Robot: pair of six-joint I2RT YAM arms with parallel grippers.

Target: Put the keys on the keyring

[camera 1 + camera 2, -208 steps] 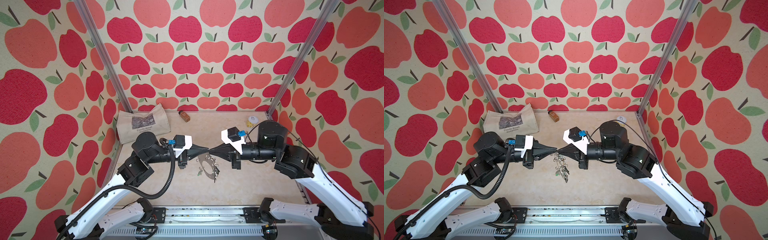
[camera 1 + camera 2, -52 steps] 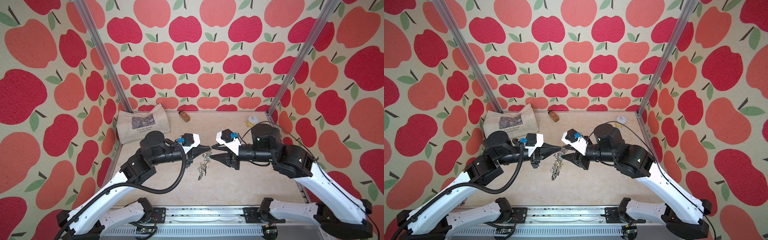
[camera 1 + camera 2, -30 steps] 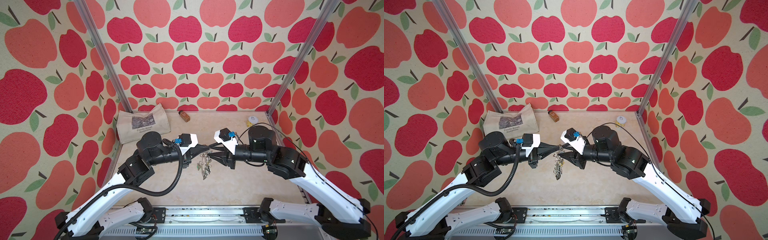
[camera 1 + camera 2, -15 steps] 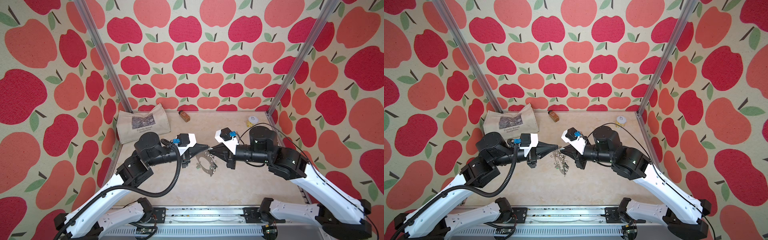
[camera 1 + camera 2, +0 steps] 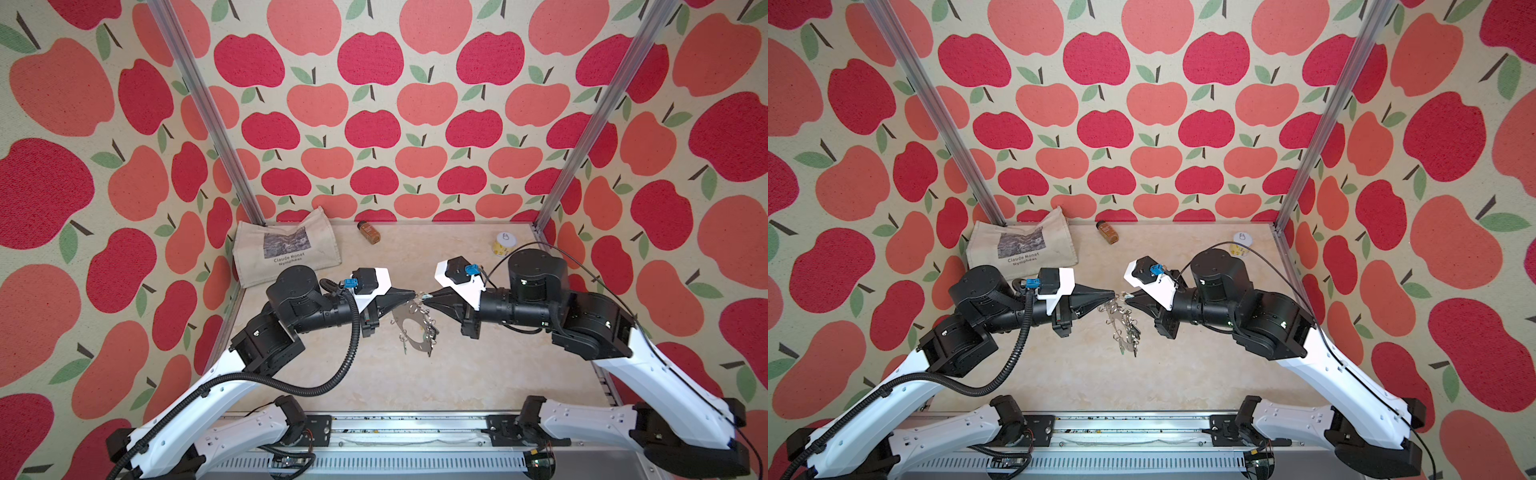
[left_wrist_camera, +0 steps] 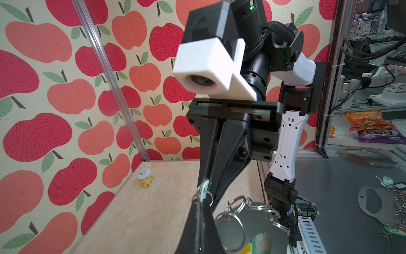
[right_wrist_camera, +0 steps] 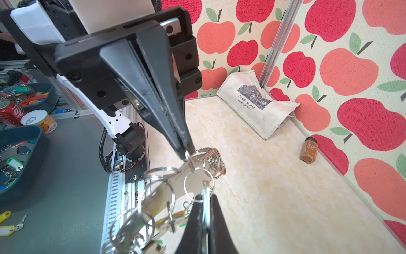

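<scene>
Fingers [image 7: 194, 231] of the right gripper [image 7: 204, 198] press together on the pale mint tag of the keys [image 7: 205, 204], while the left gripper [image 7: 186, 154] pinches the top edge of the keyring [image 7: 179, 176], the two tips almost touching above the middle of the table [image 5: 478, 374]. The metal key itself is probably hidden between the black fingers. The grey plate hangs clear of the surface below the left tip in both top views [image 5: 1120, 328], its split rings bunched along one edge.

A second ago the right jaws stood apart beside the plate; they have since closed on the tag. The plate, then seen edge-on, now shows its oval hole.

The tabletop is pale beige marble print, walled on three sides by red and coral apple pattern, with aluminium posts [image 5: 208, 124] in the back corners. A canvas bag [image 5: 286, 249] lies in the back left corner, a brown spice jar [image 5: 369, 232] rests by the back wall and a small yellow can [image 5: 503, 243] stands at back right.

Both forearms reach in nearly level from either side, wrist cameras uppermost, elbows bent low near the front rail
</scene>
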